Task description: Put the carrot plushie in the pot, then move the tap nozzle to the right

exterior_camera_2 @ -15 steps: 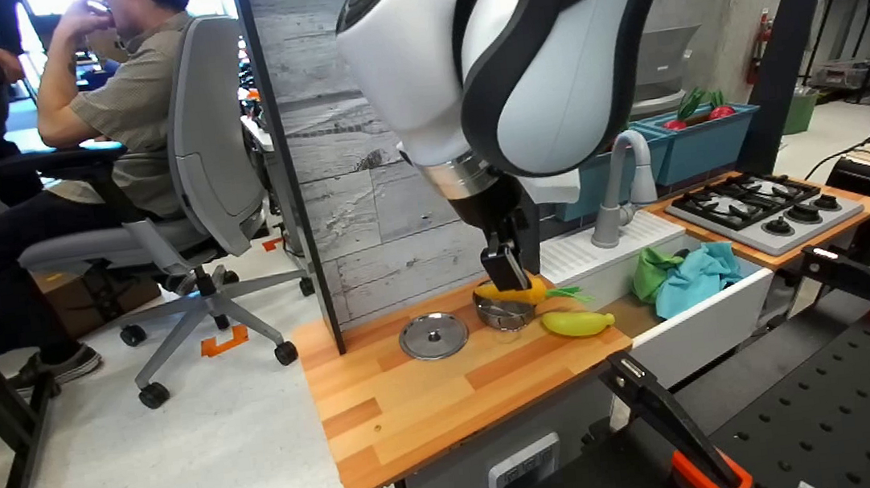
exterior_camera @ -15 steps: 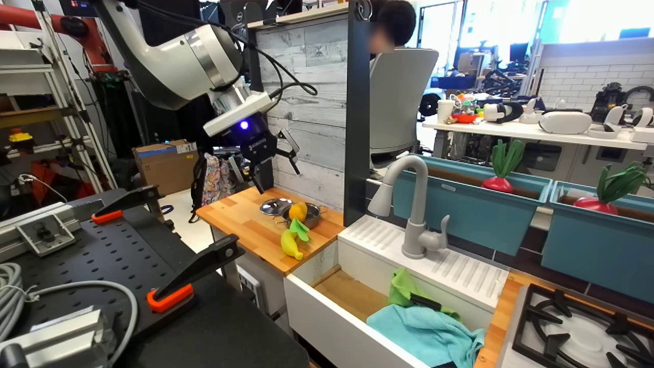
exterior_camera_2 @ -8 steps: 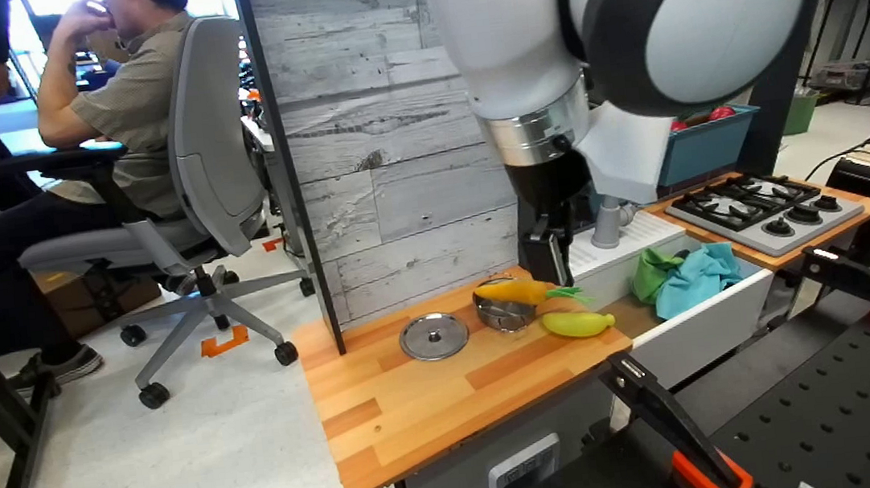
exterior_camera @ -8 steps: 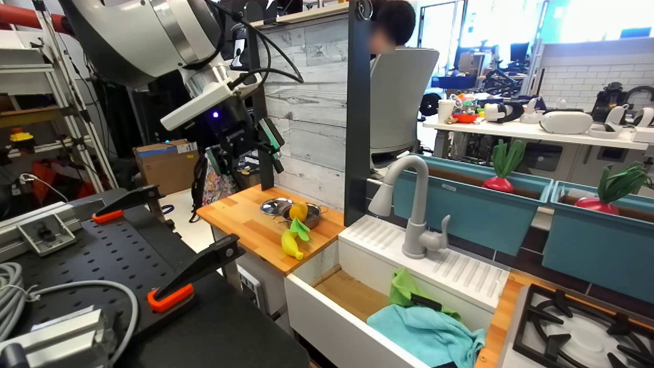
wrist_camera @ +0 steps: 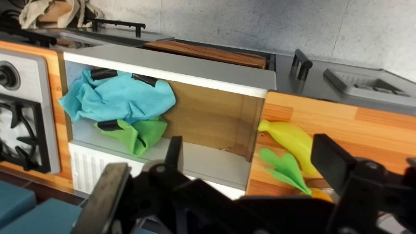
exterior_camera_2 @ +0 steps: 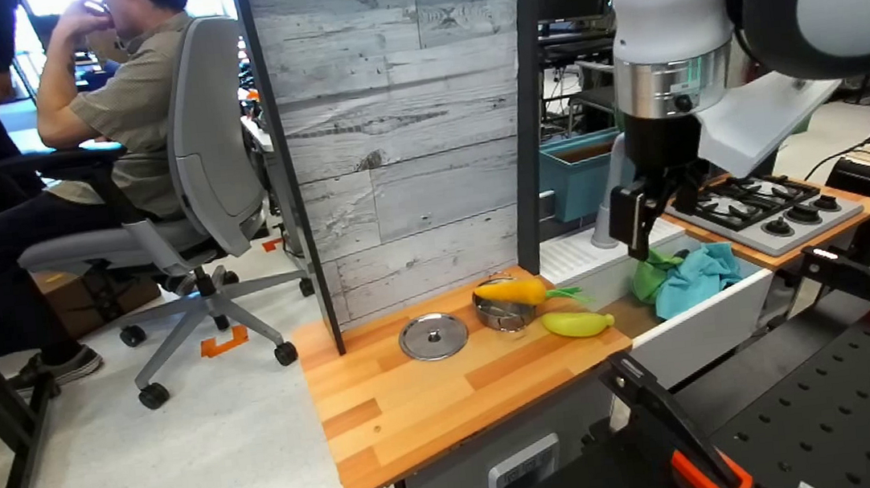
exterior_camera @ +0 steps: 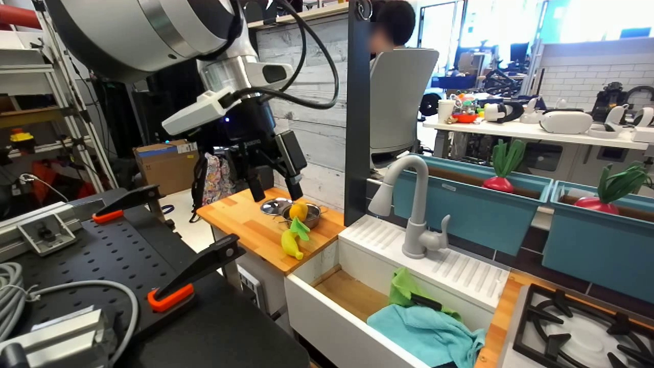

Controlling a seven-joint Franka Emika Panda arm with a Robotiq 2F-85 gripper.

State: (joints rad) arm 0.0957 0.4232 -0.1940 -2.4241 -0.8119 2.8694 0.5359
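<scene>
Carrot plushie (exterior_camera_2: 510,293) is laid across the pot (exterior_camera_2: 509,319) on the desk (exterior_camera_2: 436,405), greens (exterior_camera_2: 565,292) sticking out past the rim; how deep it's seated can't be told. First half reads as done. Jaws are spread wide, nothing held, well apart from the tap nozzle (exterior_camera: 420,204), which is mounted on the ribbed ledge of the sink (exterior_camera: 332,332), spout end turned toward the desk side. Tap is presumably next. Likely handling: stiff, light, smooth, so skidding is possible; base is probably fixed, neck expected to swivel. Best pushed from the side at the flared spout head (exterior_camera: 380,200), where leverage is greatest; the lever (exterior_camera: 444,227) and a hard squeeze are better avoided. Plushie looks soft, light, forgiving: if reseating is needed, it should be pinched mid-body, not by the greens.
</scene>
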